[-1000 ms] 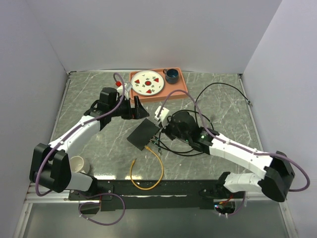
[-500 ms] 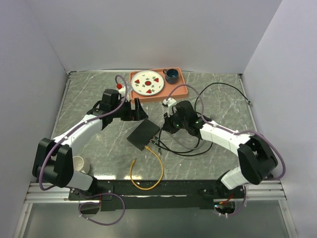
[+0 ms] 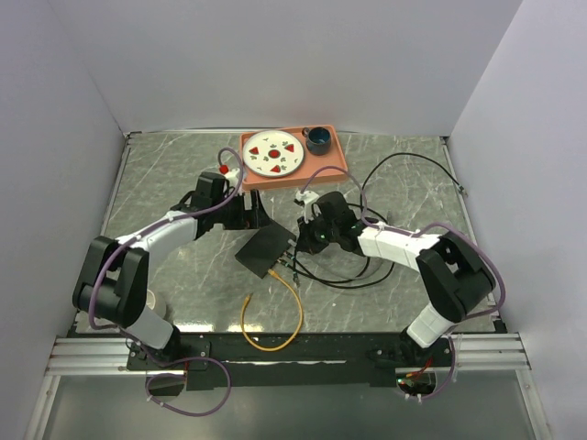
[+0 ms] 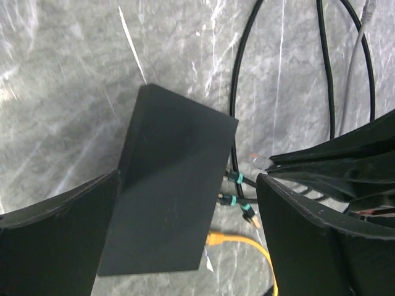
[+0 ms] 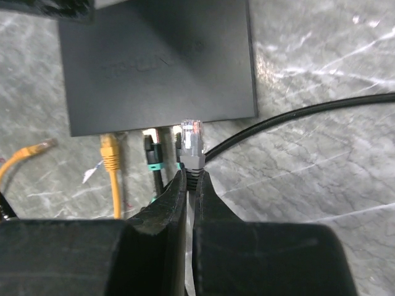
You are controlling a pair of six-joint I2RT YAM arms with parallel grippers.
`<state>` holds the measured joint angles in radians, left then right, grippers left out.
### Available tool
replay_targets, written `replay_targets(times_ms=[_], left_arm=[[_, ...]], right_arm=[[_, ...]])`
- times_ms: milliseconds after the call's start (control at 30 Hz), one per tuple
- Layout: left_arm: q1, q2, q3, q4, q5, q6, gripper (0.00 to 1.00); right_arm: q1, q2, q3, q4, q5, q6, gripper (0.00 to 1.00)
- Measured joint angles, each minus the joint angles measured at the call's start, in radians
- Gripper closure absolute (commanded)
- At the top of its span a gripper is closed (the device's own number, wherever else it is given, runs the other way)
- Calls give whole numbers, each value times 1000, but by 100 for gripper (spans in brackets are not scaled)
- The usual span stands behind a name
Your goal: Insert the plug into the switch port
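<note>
— Jaws of the right gripper (image 5: 190,179): what have they got?
— They're pinched almost flat together on the grey boot of the plug (image 5: 192,140), with its clear tip pointing at the switch (image 5: 157,61).
— And the left gripper (image 4: 186,179)?
— Spread wide and holding nothing. It hangs over the switch with one finger on each side. I can't tell whether they touch it.
— Where's the port?
— Along the switch's near edge (image 5: 210,118), as the right wrist sees it. The socket itself is hidden under the lip. The plug tip is at that edge, touching or just short. It is right beside the green-banded plugs (image 5: 152,154) and the yellow cable (image 5: 111,161) already seated there.
— Which step, then?
— Lining up, I'd say. The plug isn't in yet.
— Next move?
— Probably square the tip to the free socket, then push straight along the bench (image 5: 321,185) until it latches. The left jaws may need to close on the switch so it doesn't slide away.
</note>
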<state>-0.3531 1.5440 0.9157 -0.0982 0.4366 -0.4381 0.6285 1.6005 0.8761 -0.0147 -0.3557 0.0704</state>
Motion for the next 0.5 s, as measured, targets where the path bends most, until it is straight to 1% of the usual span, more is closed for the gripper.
replay_targets(times_ms=[200, 500], left_arm=[[1, 50, 0, 43, -27, 8, 3], [2, 156, 0, 96, -24, 8, 2]], right_arm=[[2, 54, 1, -10, 35, 7, 100], [17, 59, 7, -26, 110, 11, 100]])
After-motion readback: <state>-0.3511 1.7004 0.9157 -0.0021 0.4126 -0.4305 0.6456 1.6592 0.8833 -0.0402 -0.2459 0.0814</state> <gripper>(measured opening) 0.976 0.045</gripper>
